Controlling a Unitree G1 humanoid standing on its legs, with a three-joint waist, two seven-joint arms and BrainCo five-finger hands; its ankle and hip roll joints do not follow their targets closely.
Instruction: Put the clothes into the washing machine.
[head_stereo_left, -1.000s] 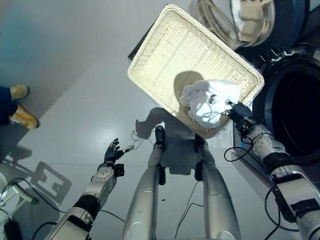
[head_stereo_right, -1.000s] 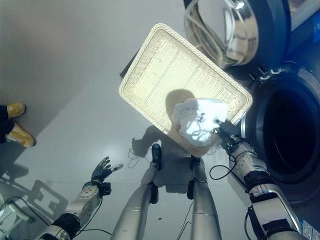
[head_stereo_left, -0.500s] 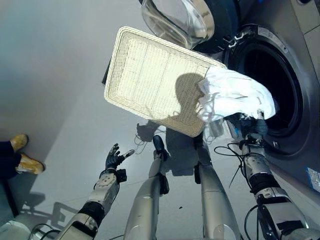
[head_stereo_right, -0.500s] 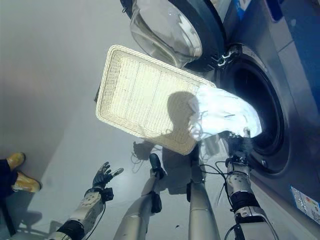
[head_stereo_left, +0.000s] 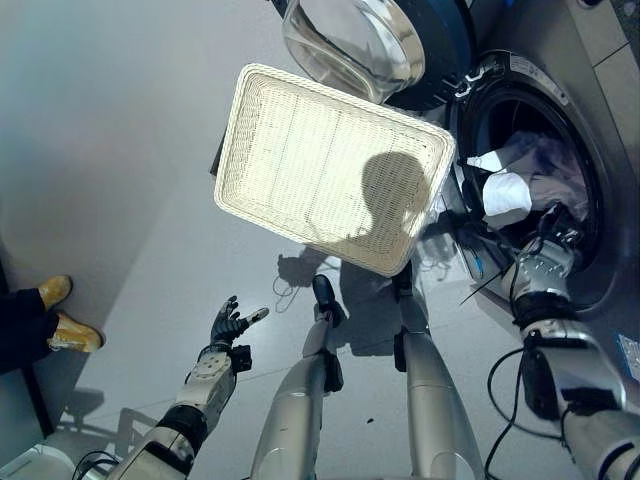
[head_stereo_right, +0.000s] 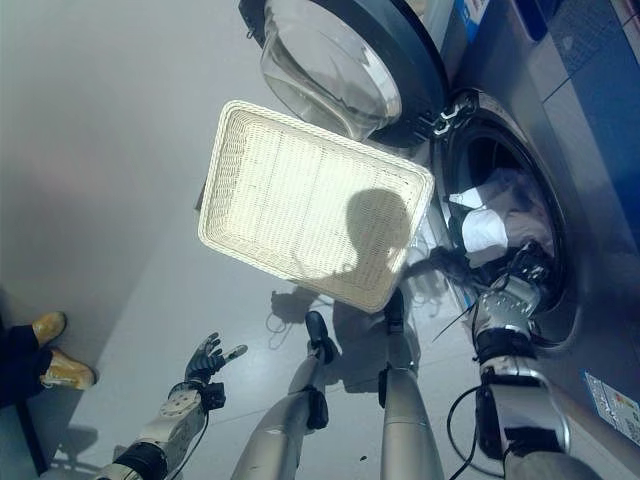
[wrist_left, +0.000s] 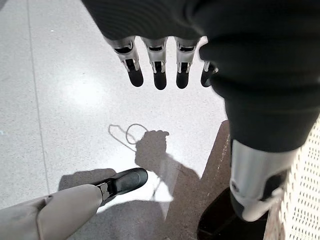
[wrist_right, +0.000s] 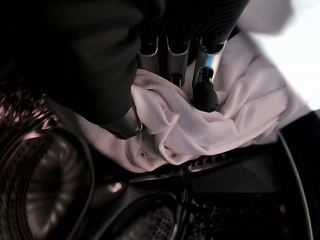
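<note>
Clothes: white clothes (head_stereo_left: 505, 192) lie inside the washing machine (head_stereo_left: 590, 150) drum.
Right hand: right hand (head_stereo_left: 557, 232) at the drum mouth; we see its fingers curled on the cloth.
Left hand: left hand (head_stereo_left: 228, 322) relaxed, empty.
Basket: we judge the basket (head_stereo_left: 330, 165) emptied; release remains.

right hand (wrist_right: 200, 65): fingertips buried in white cloth (wrist_right: 240, 120) | drum interior dark

Wicker basket (head_stereo_left: 300, 160): woven, cream, matt, ribbed texture. White cloth (wrist_right: 240, 115) in the washer drum (head_stereo_right: 500, 215): soft fabric, matt, creased w/ folds. Washer door (head_stereo_left: 355, 40): clear glossy glass bowl in dark smooth rim. Floor (wrist_left: 60, 100): pale grey, speckled, semi-gloss. Right hand (wrist_right: 192, 65): silver metal-look fingers, dark rubbery tips, ribbed matt cover.
</note>
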